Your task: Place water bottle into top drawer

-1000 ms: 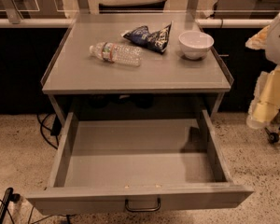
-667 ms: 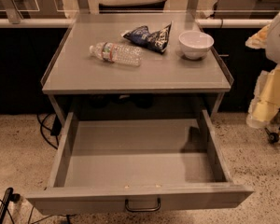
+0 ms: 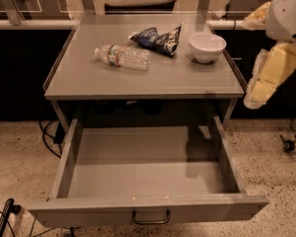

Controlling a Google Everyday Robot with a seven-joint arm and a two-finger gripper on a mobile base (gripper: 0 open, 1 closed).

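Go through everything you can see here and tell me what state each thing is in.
Water bottle: lying on its side on the tabletop, cap on.
Top drawer: pulled open, no bottle inside.
Snack bag: crumpled, lying behind the bottle.
Bowl: upright, right of the bag.
Pincer: beyond the tabletop's right edge, away from the bottle.

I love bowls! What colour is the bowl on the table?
The bowl is white, seen in the camera view. The pincer hangs right of the table.
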